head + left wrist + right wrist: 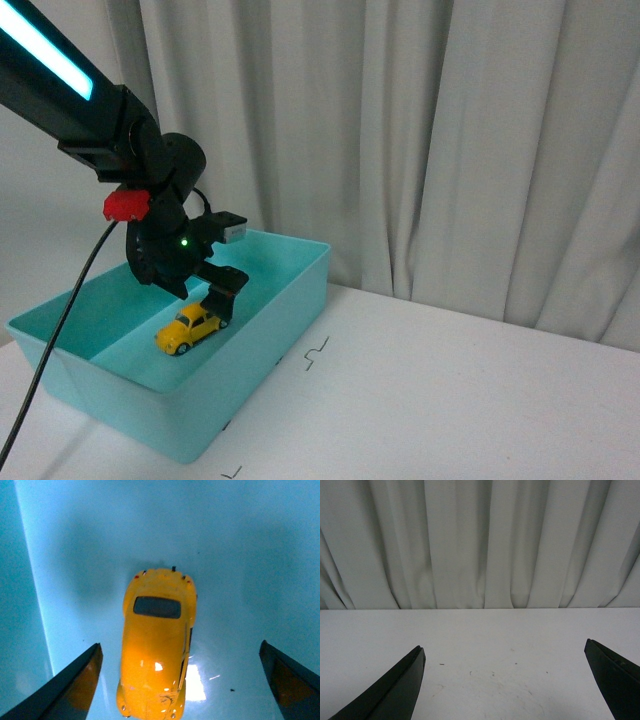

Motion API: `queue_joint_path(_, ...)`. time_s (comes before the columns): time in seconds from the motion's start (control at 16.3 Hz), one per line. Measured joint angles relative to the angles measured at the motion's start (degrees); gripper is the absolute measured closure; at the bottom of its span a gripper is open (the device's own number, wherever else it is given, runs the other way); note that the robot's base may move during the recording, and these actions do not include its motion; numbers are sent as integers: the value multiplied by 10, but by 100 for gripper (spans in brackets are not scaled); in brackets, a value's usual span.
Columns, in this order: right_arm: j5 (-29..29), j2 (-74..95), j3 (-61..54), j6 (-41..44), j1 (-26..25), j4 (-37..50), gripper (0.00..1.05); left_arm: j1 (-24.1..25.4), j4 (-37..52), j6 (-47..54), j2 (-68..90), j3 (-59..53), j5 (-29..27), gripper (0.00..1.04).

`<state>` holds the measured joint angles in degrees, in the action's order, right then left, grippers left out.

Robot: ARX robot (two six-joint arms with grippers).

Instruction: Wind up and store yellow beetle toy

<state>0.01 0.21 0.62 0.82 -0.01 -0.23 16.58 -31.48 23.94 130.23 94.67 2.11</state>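
The yellow beetle toy [157, 640] is bright yellow, with a dark rear window and tiny red dots at its tail; the bin [250, 370] is plain turquoise, paler and glossy on its floor; the left arm [90, 110] is black with a glowing cyan strip, a red part [126, 204] and a green light [184, 241]; the left hand [180, 644] has black fingers [75, 680] tinged orange inside; the right hand [504, 647] has plain black fingers [395, 690]; the tabletop [480, 635] is white with small black marks [317, 353]; the curtain [420, 130] is off-white and unpatterned.

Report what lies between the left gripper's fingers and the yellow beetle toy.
Only bare teal bin floor beside the yellow beetle toy, in the left wrist view.
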Motion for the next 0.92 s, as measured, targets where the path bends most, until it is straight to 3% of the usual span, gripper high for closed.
queue_joint_path(0.06, 0, 0, 0, 0, 0, 0, 7, 0, 11, -1, -4, 0, 17, 5)
queue_joint_path(0.37, 0, 0, 0, 0, 0, 0, 7, 13, 97, 5, -172, -76, 93, 7)
queue_joint_path(0.73, 0, 0, 0, 0, 0, 0, 7, 87, 154, 17, -493, -345, 216, 7)
queue_joint_path(0.8, 0, 0, 0, 0, 0, 0, 7, 95, 338, -35, -577, -441, 230, 17)
queue_joint_path(0.92, 0, 0, 0, 0, 0, 0, 7, 83, 518, -163, -756, -627, 228, 40)
